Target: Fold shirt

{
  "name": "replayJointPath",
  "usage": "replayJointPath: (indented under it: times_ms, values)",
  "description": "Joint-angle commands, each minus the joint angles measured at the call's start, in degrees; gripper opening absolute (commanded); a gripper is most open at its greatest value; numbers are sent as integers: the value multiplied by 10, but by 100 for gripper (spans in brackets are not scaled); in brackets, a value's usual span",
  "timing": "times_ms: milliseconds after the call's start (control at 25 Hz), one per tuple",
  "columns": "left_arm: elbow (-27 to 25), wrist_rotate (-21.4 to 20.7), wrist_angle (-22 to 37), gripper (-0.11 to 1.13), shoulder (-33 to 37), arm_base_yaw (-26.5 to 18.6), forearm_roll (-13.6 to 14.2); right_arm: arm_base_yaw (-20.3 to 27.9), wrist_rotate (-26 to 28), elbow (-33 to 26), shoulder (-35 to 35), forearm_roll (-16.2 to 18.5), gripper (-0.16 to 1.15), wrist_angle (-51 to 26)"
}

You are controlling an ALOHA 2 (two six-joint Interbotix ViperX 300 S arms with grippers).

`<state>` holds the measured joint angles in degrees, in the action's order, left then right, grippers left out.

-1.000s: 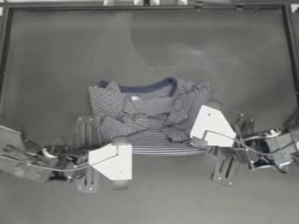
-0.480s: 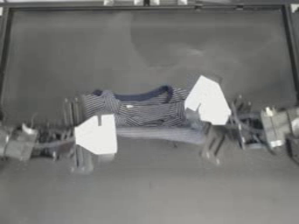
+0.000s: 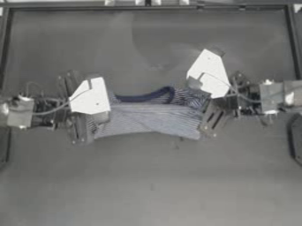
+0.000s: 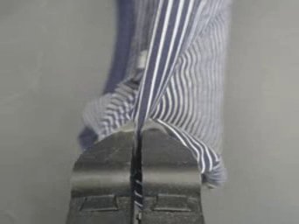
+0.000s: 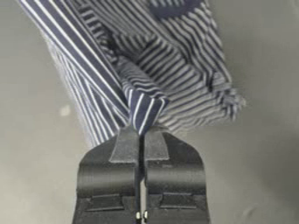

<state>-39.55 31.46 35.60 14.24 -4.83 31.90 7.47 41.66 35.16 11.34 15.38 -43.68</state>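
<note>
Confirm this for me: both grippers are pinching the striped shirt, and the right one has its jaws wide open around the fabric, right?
Not quite. The right gripper is shut on the shirt, as the right wrist view shows. The left gripper is pinching it too.

My two arms are dark metal links, blurred in the top view. Each carries a white, roughly pentagonal wrist cover; a thin pale cable runs across each cover back toward the arm. Further out, each arm has a light grey boxy housing near the picture's edge. My left tool [image 4: 137, 131] has two black jaws, blocky and tapered to blunt tips, with stepped moulded recesses near the base. My right tool [image 5: 140, 131] matches: black, matte, same taper and recessed notches, two small pale dots at the seam low down. No markings readable.
</note>
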Motion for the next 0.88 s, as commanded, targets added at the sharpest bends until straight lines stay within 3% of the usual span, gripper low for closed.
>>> replayJointPath:
  times_ms: [40,680,880]
  values:
    - [1,-9,-18,3,18,-30,-1,36,-18,5,9,-7,6,17]
    - [-4,-83,-93,5,-91,-127,-22,108,-95,16,-67,-22,6,72]
    - [4,-102,-96,23,-123,-148,-23,118,-97,20,-80,-18,6,90]
